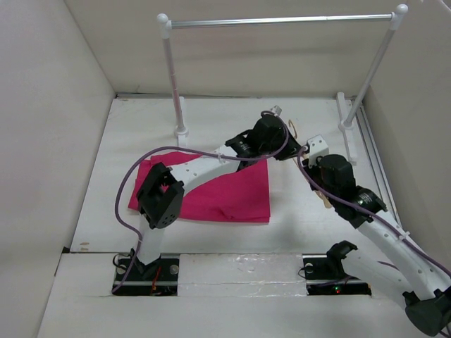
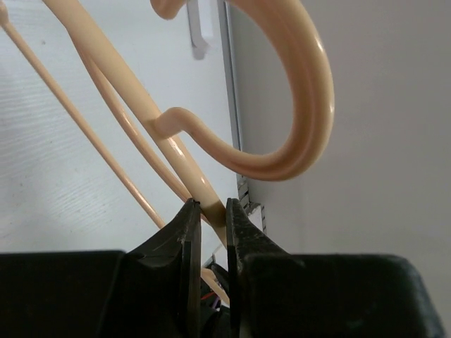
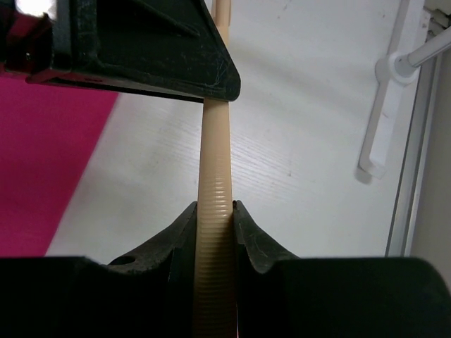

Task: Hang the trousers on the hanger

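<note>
The tan hanger (image 2: 310,105) is held off the table between both grippers at the right of the middle; only its hook (image 1: 292,128) and a short end show in the top view. My left gripper (image 2: 209,211) is shut on the hanger's arm just below the hook. My right gripper (image 3: 215,205) is shut on a ribbed bar of the hanger (image 3: 215,162), close under the left gripper (image 3: 141,49). The pink trousers (image 1: 225,190) lie folded flat on the table left of the hanger, partly under the left arm; they also show in the right wrist view (image 3: 42,176).
A white-and-silver rail frame (image 1: 282,21) stands at the back, its feet near the back wall and right wall (image 3: 384,105). White walls close the table on the left, back and right. The right arm (image 1: 380,225) crosses the table's right front.
</note>
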Action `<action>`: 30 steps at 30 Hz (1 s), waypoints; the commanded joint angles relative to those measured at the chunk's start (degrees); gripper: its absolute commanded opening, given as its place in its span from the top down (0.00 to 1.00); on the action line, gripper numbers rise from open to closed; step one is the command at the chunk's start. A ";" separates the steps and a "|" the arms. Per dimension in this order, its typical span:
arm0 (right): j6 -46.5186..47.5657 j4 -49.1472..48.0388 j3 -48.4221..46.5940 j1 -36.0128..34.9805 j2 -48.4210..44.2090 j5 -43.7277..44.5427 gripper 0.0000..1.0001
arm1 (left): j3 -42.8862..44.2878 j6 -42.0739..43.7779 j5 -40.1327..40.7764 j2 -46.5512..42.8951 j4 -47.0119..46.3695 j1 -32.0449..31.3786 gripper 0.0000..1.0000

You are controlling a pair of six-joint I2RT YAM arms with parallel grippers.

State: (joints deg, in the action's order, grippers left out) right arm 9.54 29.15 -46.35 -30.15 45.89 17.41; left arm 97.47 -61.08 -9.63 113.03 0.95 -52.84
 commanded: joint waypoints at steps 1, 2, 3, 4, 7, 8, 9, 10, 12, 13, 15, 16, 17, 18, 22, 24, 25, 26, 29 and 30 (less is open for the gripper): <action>-1.10 -2.42 0.90 -2.72 -1.06 -6.51 0.93 | -4.47 1.40 -2.41 -4.92 -7.45 -0.33 1.00; -1.28 -2.95 1.26 -2.72 -1.15 -6.77 0.93 | -5.79 1.40 -2.41 -5.19 -7.45 -0.33 1.00; -1.28 -3.22 1.69 -3.42 -1.07 -6.86 0.93 | -6.06 1.40 -2.06 -5.19 -7.02 -0.33 1.00; -1.28 -3.48 2.05 -3.42 -0.98 -6.95 0.96 | -6.15 1.58 -1.80 -4.93 -6.49 -0.33 1.00; -1.63 -4.71 3.36 -5.27 -0.10 -4.93 1.00 | -5.01 1.75 -1.89 -2.74 -4.21 -0.33 0.70; -1.54 -5.50 4.15 -5.79 0.42 -5.19 1.00 | -3.88 2.01 -1.28 -1.77 -2.72 -0.33 0.60; -1.54 -5.50 4.16 -5.80 0.43 -5.19 1.00 | -3.87 2.02 -1.27 -1.42 -2.71 -0.33 0.60; -1.72 -5.94 4.42 -6.32 0.95 -5.45 1.00 | -3.69 2.02 -0.92 -1.15 -2.36 -0.33 0.57; -1.72 -6.38 4.95 -7.63 1.39 -4.76 1.00 | -3.43 2.28 0.30 -0.62 -1.66 -0.33 0.57; -1.63 -6.30 5.21 -7.64 1.74 -4.23 1.00 | -3.17 2.28 0.49 -0.36 -1.13 -0.33 0.57; -1.72 -6.12 5.48 -9.30 2.01 -2.91 1.00 | -2.99 2.46 1.45 0.08 -1.04 -0.33 0.61; -1.72 -6.12 5.83 -9.31 2.10 -2.39 1.00 | -2.99 2.54 1.63 0.08 -1.04 -0.33 0.73; -1.63 -5.94 5.92 -9.31 2.27 -1.86 1.00 | -3.25 2.63 1.54 0.00 -1.13 -0.33 0.81; -1.80 -5.60 5.83 -9.31 2.36 -1.50 1.00 | -3.43 2.63 1.80 -0.27 -1.04 -0.33 0.87; -2.60 -2.61 5.48 -9.31 1.40 0.17 0.65 | -6.75 2.63 2.24 -2.11 -1.13 -0.33 1.00; -2.60 -1.73 4.87 -9.31 -0.09 -2.19 0.49 | -8.78 2.37 2.33 -3.86 -1.83 -0.33 1.00; -2.51 0.28 4.25 -9.31 -0.45 -3.77 0.36 | -9.83 2.19 2.42 -4.66 -2.96 -0.33 1.00; -2.51 1.43 2.51 -7.66 -0.88 -6.83 0.32 | -12.02 2.11 2.42 -5.45 -3.67 -0.33 1.00; -1.11 6.00 -0.40 -4.32 -2.29 -13.68 0.28 | -16.94 1.58 2.77 -8.70 -6.74 -0.33 1.00; -0.67 7.05 -2.24 -3.43 -2.47 -14.94 0.28 | -18.44 1.23 2.86 -10.62 -7.71 -0.33 1.00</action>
State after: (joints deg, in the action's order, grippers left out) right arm 7.75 32.97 -42.94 -35.90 44.99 9.87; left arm 81.84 -60.42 -7.44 109.82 -1.50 -53.06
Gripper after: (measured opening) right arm 0.719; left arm 0.101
